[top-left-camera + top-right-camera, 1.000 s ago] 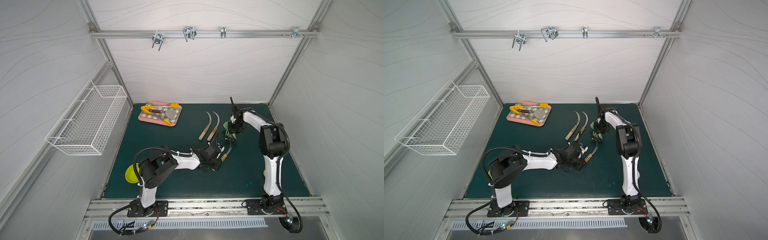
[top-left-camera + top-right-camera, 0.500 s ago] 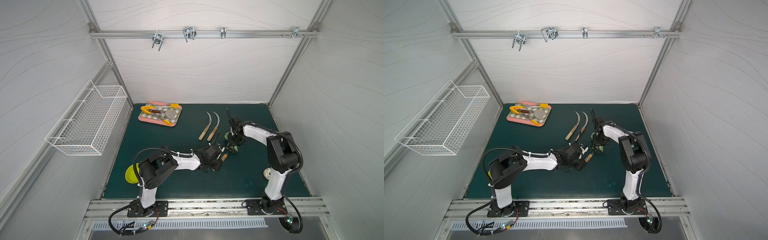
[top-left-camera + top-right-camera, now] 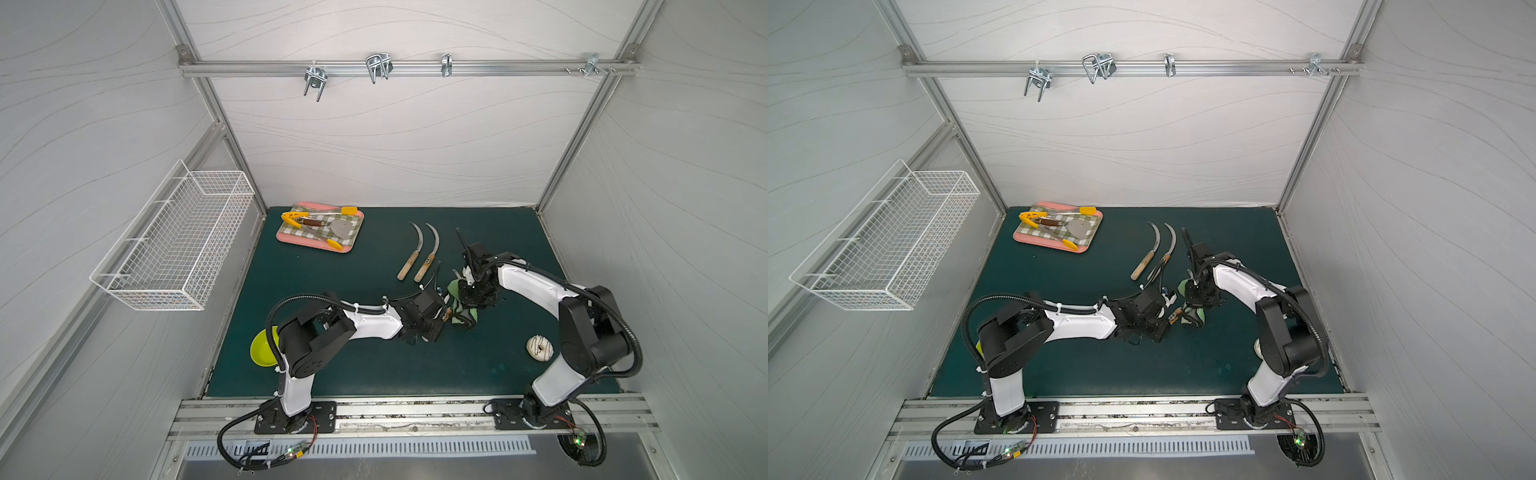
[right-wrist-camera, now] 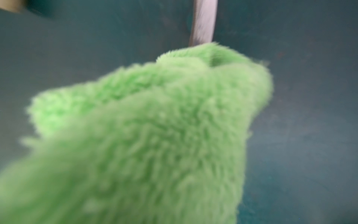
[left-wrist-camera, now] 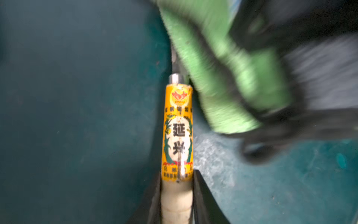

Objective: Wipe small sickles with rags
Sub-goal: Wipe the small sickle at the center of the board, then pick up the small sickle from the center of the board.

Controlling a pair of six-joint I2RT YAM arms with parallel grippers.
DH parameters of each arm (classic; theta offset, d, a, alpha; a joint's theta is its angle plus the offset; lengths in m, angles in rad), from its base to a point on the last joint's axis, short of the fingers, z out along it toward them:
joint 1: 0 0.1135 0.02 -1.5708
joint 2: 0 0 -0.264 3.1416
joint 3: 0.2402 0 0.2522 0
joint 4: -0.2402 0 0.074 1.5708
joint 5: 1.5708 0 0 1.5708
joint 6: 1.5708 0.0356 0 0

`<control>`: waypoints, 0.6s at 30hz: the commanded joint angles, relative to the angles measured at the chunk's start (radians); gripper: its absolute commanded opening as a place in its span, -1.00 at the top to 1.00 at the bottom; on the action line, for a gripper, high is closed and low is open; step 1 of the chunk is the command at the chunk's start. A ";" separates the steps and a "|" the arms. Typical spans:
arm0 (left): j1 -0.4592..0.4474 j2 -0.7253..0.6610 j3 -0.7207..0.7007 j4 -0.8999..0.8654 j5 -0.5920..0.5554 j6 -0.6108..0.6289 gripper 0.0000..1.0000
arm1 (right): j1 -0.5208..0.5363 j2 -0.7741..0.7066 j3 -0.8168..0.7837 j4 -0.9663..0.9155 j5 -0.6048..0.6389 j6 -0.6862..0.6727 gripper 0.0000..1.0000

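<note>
Dark green mat (image 3: 374, 374) inside a white-panelled booth, with a wire basket (image 3: 174, 237) fixed to the left wall and a metal rail with hooks (image 3: 374, 66) across the back. At the far left of the mat, a pink tray (image 3: 286, 240) with checked lining, carrying yellow-tipped tongs (image 3: 291, 217) and a spatula (image 3: 343, 227). Right of the tray, two sickles lying side by side, clear of both arms, blades curving toward the back wall: plain-handled sickle (image 3: 411, 257) and labelled sickle (image 3: 428, 257). Near the middle of the mat, both arms reaching in toward each other. Left gripper (image 5: 177, 174) pinching the third sickle (image 5: 177, 131) by the pale wood of its handle, fingers (image 5: 153, 203) pressed against either side just behind the orange label. Right gripper (image 3: 473, 297) clamped on the rag (image 4: 155, 135), green pile filling most of the right wrist view. Rag bunched over the third sickle just past the metal ferrule, hiding the start of the blade (image 4: 203, 21); grey strip of blade showing beyond the cloth in the right wrist view. Black right gripper around the rag blurred in the left wrist view. In both top views, rag between the two grippers. At front left, yellow-green bowl (image 3: 259, 353) partly hidden behind the left arm. Near the right arm's elbow, white ring-shaped doughnut (image 3: 539, 347), well apart from the sickles.
</note>
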 commanded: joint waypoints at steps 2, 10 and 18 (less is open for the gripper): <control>0.003 -0.011 0.052 -0.178 -0.042 0.030 0.30 | -0.073 -0.097 0.036 -0.052 -0.068 -0.034 0.66; 0.003 0.017 0.218 -0.371 -0.043 0.057 0.19 | -0.195 -0.187 -0.012 -0.006 -0.167 -0.083 0.64; 0.003 0.108 0.381 -0.501 -0.047 0.068 0.17 | -0.247 -0.198 -0.099 0.076 -0.241 -0.096 0.60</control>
